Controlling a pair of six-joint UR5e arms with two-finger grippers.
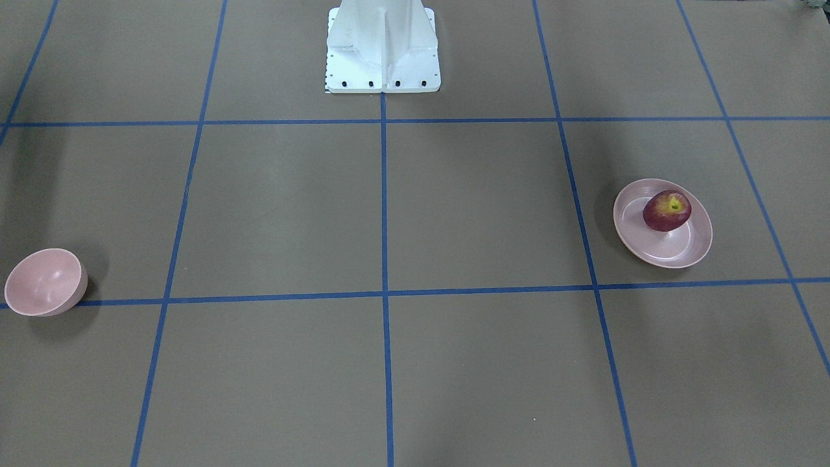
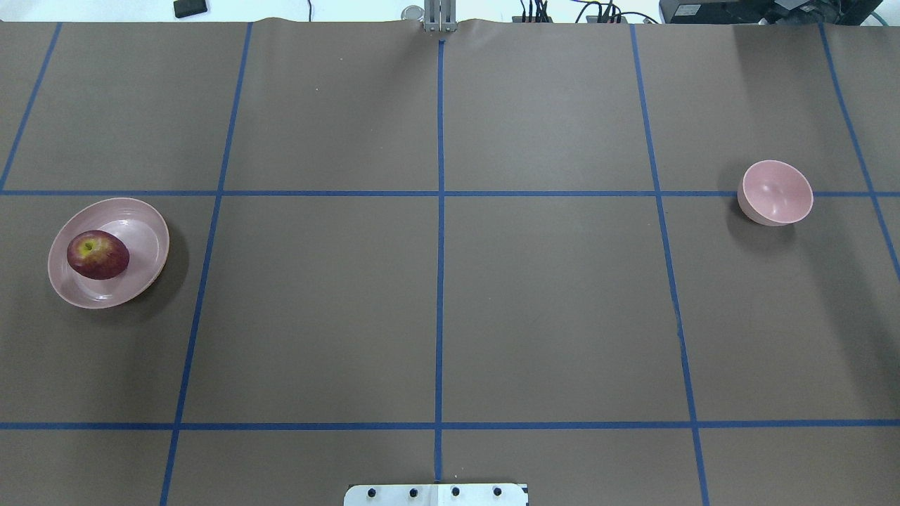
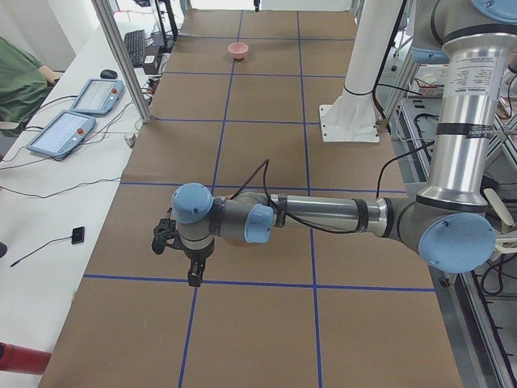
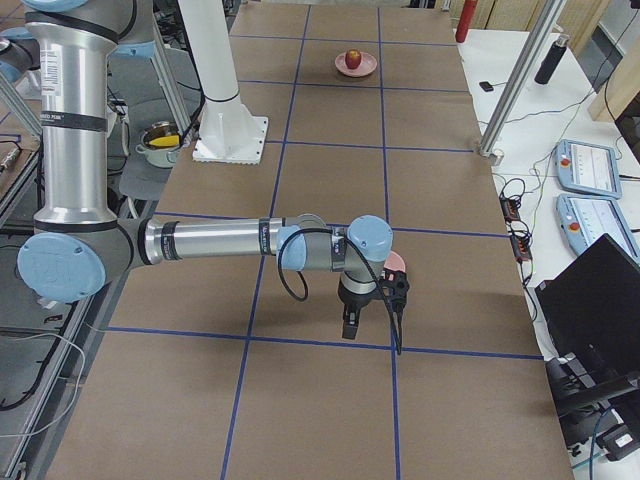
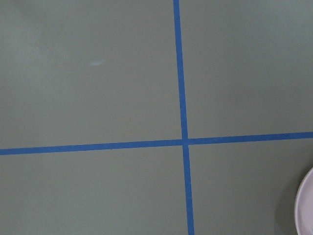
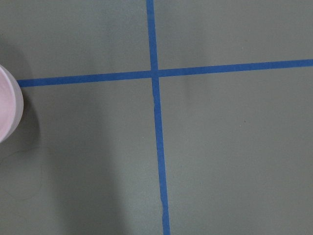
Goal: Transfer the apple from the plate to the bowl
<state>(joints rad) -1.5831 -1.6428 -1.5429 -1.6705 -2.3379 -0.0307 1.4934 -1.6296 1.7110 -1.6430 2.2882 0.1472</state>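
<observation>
Tabletop (image 2: 548,295): brown sheet, blue tape lines (image 2: 440,281) cut it into a grid.

Left arm (image 3: 323,214) fills the centre of the left side view, stretched out low over the tabletop. Right arm (image 4: 210,240) does the same in the centre of the right side view. Neither arm shows in the overhead or front views.

White base pedestal (image 1: 382,45) is at top centre of the front view.

Left pincer (image 3: 195,279) points down, just above a tape line, left of centre in its side view. Right pincer (image 4: 349,330) also points down, centre of its side view. I only see the 2 pincers from the side cameras, so I cannot tell if either is released or clenched. Nothing visible in either.

Plate (image 2: 148,239): left edge of the overhead view, mid-height, inside 1 grid cell. A sliver of its rim shows at the lower right edge of the left wrist view.

Bowl (image 2: 775,192): right side of the overhead view, above mid-height, sitting on a tape line, well apart from the plate. Its edge shows at the left border of the right wrist view.

Apple (image 2: 98,254): on the plate, left of the plate's centre in the overhead view, yellow stem hollow facing up.
</observation>
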